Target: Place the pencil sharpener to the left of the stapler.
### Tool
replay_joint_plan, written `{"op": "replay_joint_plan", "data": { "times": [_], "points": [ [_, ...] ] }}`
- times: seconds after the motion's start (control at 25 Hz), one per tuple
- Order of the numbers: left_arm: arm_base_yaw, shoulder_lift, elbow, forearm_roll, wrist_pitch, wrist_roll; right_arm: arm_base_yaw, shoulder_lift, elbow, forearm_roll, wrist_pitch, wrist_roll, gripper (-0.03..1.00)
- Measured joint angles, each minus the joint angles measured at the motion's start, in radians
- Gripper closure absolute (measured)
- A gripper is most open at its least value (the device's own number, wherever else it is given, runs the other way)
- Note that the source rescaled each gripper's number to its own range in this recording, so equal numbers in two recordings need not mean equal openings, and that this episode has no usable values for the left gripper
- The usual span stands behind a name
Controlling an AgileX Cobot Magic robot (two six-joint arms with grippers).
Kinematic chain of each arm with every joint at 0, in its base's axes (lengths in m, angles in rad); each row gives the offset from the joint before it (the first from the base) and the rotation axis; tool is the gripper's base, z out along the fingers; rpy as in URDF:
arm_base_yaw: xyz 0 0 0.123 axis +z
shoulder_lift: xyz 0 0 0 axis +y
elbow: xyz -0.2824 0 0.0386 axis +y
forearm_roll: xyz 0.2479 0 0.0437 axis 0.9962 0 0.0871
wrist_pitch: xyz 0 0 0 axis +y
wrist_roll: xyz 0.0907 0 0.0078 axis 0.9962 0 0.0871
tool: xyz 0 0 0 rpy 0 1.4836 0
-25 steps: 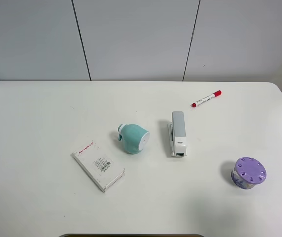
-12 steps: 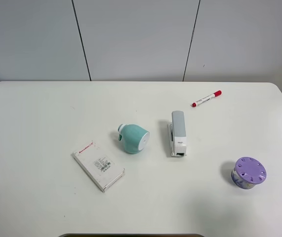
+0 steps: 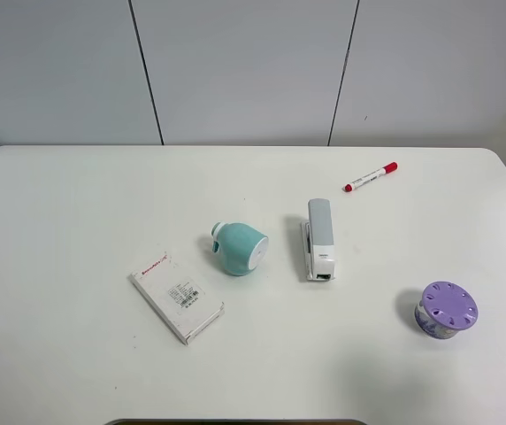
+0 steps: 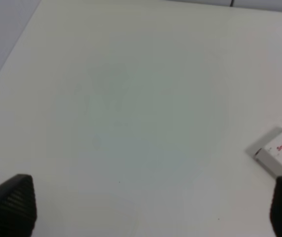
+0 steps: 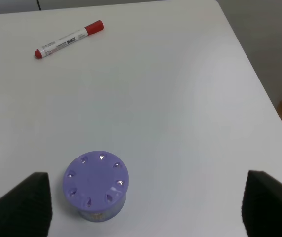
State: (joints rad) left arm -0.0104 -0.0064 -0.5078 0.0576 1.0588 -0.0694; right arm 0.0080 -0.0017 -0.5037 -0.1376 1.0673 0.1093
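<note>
Sharpener (image 3: 238, 248): on surface (image 3: 76, 204), just left of stapler (image 3: 319, 239), unmoved since earlier frames. Left gripper (image 4: 151, 207) and right gripper (image 5: 146, 207): jaws spread wide, empty; box (image 4: 279, 153) beside left fingertip, container (image 5: 95, 185) between right fingertips.

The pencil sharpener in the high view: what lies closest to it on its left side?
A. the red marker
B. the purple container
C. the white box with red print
C: the white box lies left of and nearer the camera than the pencil sharpener.
</note>
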Motion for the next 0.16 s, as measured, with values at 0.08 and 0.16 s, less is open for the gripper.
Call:
{"op": "replay_joint_plan", "data": {
  "times": [0.08,0.16],
  "points": [
    [0.0,0.0,0.0,0.0,0.0,0.0,0.0,0.0,0.0,0.0,0.0,0.0,0.62],
    [0.0,0.0,0.0,0.0,0.0,0.0,0.0,0.0,0.0,0.0,0.0,0.0,0.62]
  ]
}}
